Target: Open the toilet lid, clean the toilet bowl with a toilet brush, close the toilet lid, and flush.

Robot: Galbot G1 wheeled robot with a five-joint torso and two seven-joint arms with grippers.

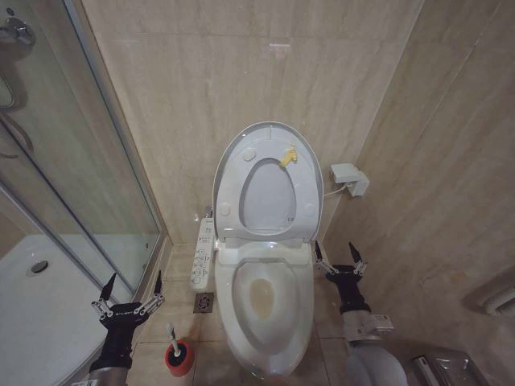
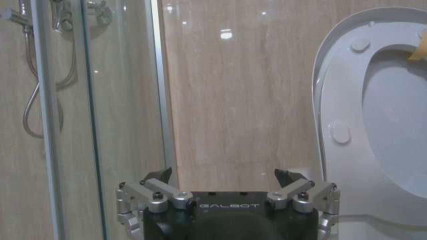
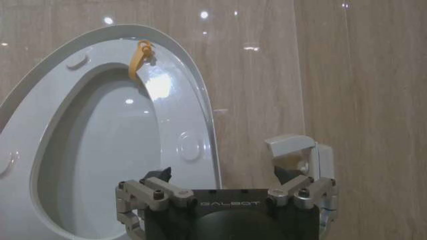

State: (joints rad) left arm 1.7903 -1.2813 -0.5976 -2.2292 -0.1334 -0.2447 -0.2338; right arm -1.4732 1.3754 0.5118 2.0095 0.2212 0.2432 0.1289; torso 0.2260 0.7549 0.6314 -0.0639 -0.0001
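The toilet lid point(image 1: 269, 198) stands raised against the back wall, with the seat ring point(image 1: 233, 181) and its yellow tag up in front of it. Below them the toilet bowl point(image 1: 304, 310) lies uncovered, its basin stained yellowish. The toilet brush point(image 1: 172, 338) stands in a red holder cup point(image 1: 179, 359) on the floor left of the bowl. My left gripper point(image 1: 129, 293) hangs open just left of the brush, holding nothing. My right gripper point(image 1: 339, 256) is open beside the bowl's right rear. The wrist views show the left gripper point(image 2: 225, 175) and the right gripper point(image 3: 224, 175) open, facing the raised lid point(image 2: 400, 130) point(image 3: 100, 165).
A glass shower enclosure point(image 1: 80, 161) fills the left side. A long white button panel point(image 1: 203, 253) and a floor drain point(image 1: 203, 302) lie between shower and bowl. A white wall box point(image 1: 348, 178) hangs right of the lid. A metal bin point(image 1: 447, 370) sits at lower right.
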